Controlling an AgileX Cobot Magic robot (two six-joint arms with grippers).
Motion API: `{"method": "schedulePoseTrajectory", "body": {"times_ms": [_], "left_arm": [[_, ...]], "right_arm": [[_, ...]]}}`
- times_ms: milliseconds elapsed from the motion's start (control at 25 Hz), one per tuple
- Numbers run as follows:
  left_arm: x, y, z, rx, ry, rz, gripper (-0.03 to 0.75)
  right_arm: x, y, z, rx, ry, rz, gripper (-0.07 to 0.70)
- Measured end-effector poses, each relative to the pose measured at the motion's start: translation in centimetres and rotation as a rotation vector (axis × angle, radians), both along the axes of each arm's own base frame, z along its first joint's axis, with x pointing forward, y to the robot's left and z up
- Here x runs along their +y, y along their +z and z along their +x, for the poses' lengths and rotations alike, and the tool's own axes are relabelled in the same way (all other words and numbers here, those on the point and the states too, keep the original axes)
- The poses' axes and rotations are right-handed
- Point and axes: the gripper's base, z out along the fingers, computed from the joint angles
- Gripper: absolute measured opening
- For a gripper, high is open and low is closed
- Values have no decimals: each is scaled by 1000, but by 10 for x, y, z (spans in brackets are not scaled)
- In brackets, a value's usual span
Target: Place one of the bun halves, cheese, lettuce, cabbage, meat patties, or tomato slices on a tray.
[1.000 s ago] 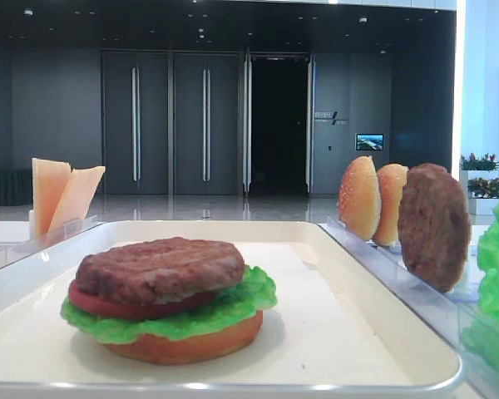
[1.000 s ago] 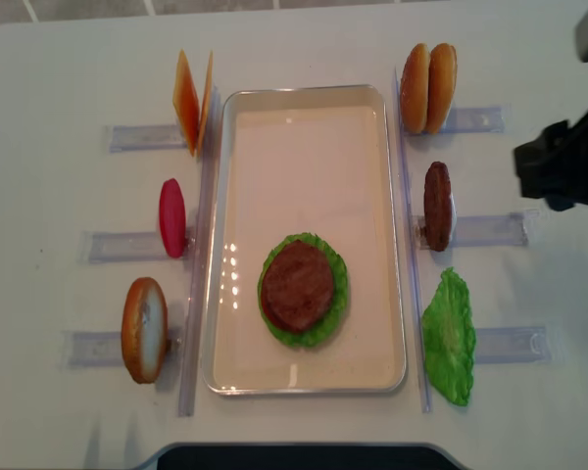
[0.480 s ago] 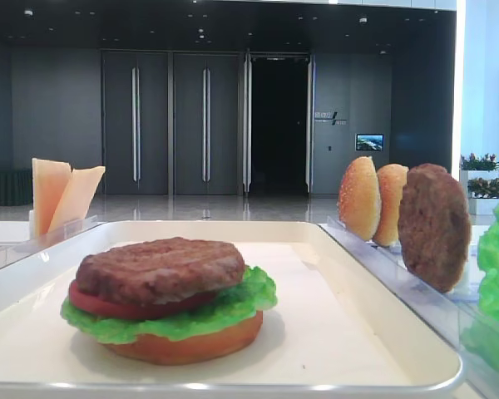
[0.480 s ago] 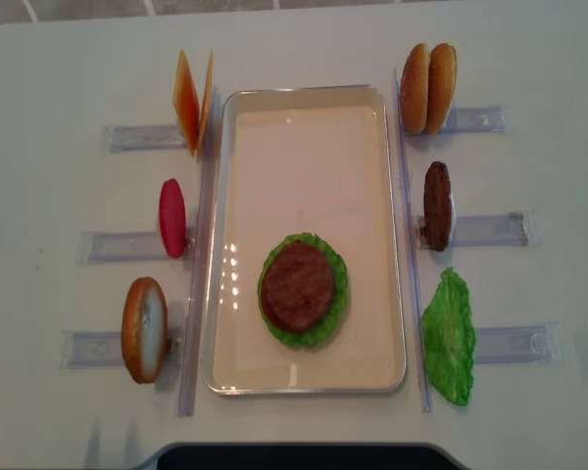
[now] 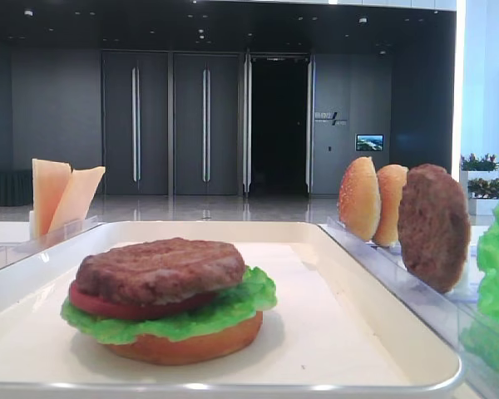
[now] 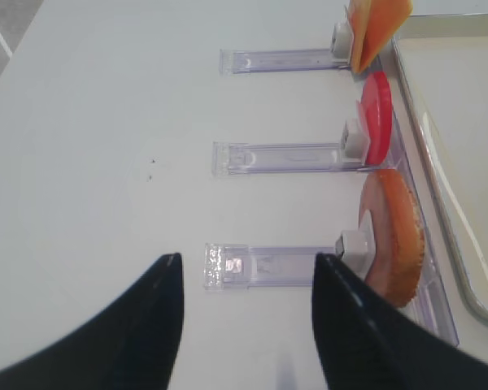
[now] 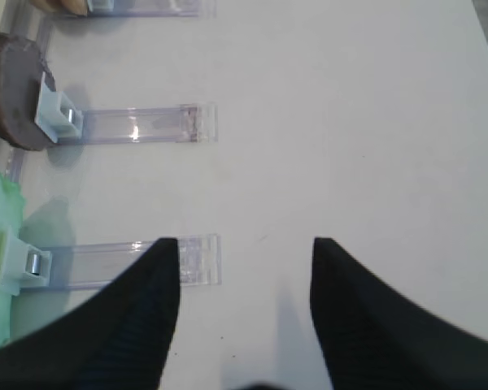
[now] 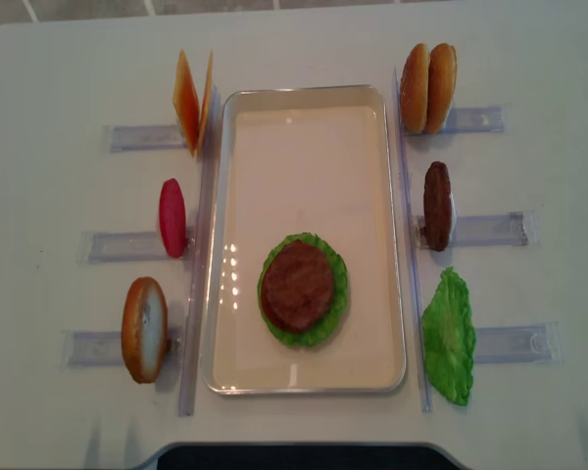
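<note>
On the white tray [image 8: 304, 94] sits a stack: bun base, lettuce, tomato and a meat patty [image 8: 297, 284] on top [image 5: 160, 268]. A second patty [image 8: 437, 206] stands in a holder right of the tray, between two bun halves [image 8: 427, 88] and a lettuce leaf [image 8: 449, 338]. To the left stand cheese slices [image 8: 191, 98], a tomato slice [image 8: 172, 217] and a bun half [image 8: 144, 329]. Cabbage is out of view. My right gripper [image 7: 244, 242] is open over bare table beside the lettuce holder. My left gripper [image 6: 246, 257] is open, empty, left of the bun half [image 6: 394, 236].
Clear acrylic holders [image 8: 490, 230] run outward from both long sides of the tray, seen close in the wrist views [image 7: 138, 126] [image 6: 281, 154]. White tabletop [image 8: 49, 176] lies beyond them. A dark base [image 8: 294, 456] sits at the table's near edge.
The right arm, seen at the right edge of the overhead view a second ago, has pulled out of that view. Nothing on the table has moved.
</note>
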Motion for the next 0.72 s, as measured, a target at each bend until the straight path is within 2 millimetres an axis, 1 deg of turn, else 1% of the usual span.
{"method": "schedulePoseTrajectory", "body": {"times_ms": [120, 200, 280, 440, 640, 720], "left_arm": [[0, 0, 0, 0, 0, 0, 391], [0, 0, 0, 0, 0, 0, 391], [0, 0, 0, 0, 0, 0, 391], [0, 0, 0, 0, 0, 0, 391], [0, 0, 0, 0, 0, 0, 391], [0, 0, 0, 0, 0, 0, 391]], "right_arm": [[0, 2, -14, -84, -7, 7, 377], [0, 3, -19, -111, -7, 6, 377], [1, 1, -24, -109, -6, 6, 377], [1, -9, -34, -87, -4, 6, 377], [1, -10, -53, -206, 14, 5, 377], [1, -10, -54, -211, 24, 6, 369]]}}
